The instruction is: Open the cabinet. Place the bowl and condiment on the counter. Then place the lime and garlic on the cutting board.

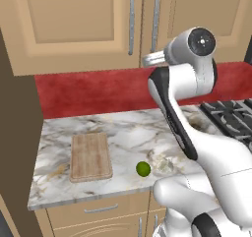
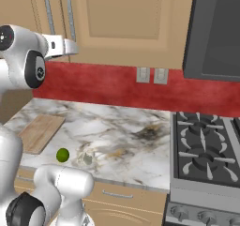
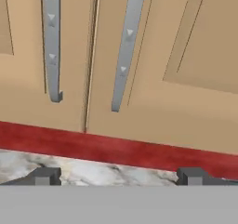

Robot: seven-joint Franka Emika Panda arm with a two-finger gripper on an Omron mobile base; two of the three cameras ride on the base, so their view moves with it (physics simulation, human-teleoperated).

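Observation:
The cabinet [image 1: 74, 24] [image 2: 126, 18] is closed, both doors flush. Its two silver bar handles [image 3: 51, 42] hang just ahead of my gripper [image 3: 117, 176], which is open with nothing between its widely spaced fingertips [image 3: 44, 175]. My hand [image 2: 63, 47] is raised level with the handles' lower ends. On the marble counter [image 1: 128, 128] [image 2: 117, 122] lie the lime [image 1: 143, 169] [image 2: 63, 155] and, right beside it, the pale garlic [image 1: 164, 166] [image 2: 86, 158]. The cutting board [image 1: 90, 156] [image 2: 40, 132] lies bare to the lime's left. The bowl and condiment are out of view.
A gas stove [image 2: 206, 145] [image 1: 229, 113] adjoins the counter on the right, with a dark appliance [image 2: 218, 33] above it. A red backsplash [image 1: 93, 91] with two outlets [image 2: 151, 75] runs behind the counter. A tall brown side panel [image 1: 17, 133] bounds the left.

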